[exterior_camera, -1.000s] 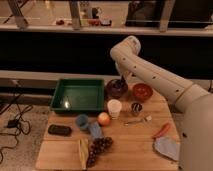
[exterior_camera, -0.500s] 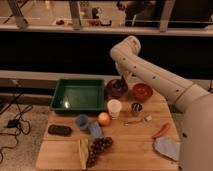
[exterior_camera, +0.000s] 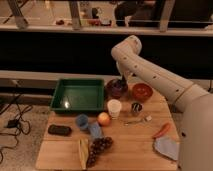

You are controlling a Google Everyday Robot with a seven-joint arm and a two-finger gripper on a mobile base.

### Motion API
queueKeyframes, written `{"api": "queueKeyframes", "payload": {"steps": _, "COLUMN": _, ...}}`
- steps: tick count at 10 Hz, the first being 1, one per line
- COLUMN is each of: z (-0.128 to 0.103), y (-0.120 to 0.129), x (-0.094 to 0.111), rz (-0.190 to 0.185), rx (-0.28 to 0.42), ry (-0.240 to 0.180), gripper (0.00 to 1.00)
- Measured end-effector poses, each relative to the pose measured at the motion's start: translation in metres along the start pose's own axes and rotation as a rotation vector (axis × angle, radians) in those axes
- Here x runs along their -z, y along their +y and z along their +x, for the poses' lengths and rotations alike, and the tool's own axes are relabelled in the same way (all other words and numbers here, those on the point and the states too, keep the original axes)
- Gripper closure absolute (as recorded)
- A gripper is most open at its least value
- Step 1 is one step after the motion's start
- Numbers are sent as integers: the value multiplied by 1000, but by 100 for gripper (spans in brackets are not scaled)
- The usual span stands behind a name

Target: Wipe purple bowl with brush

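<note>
The purple bowl [exterior_camera: 113, 92] stands at the far edge of the wooden table [exterior_camera: 135, 150], about at 12 o'clock when one takes the middle of the table as the clock's centre. The red bowl [exterior_camera: 142, 91] is just beside it at its 3 o'clock, and the green tray [exterior_camera: 80, 94] is just beside it at its 9 o'clock. A white cup [exterior_camera: 114, 107] stands near the purple bowl at its 6 o'clock.

The white arm [exterior_camera: 155, 77] comes from the robot's body at the 4 o'clock side of the picture. It climbs toward 10 o'clock in one long, nearly straight link up to a rounded elbow [exterior_camera: 127, 49], which is high above the far edge of the table. From the elbow the last part turns sharply and points almost straight down, toward 6 o'clock.

The gripper [exterior_camera: 120, 82] is at the lower end of this part, directly over the purple bowl and well above its rim. It is closed, but dark against the dark bowl, so I cannot tell if it holds anything.

At the 3 o'clock side of the white cup stands a small metal cup [exterior_camera: 136, 106], and an orange fruit [exterior_camera: 103, 118] lies close to the white cup at its 7 o'clock.
</note>
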Motion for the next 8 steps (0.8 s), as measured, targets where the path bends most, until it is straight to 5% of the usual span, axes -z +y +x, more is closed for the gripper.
{"api": "queueKeyframes", "payload": {"steps": 8, "z": -9, "y": -7, "x": -1, "rz": 9, "rx": 12, "ry": -3, "gripper": 100}}
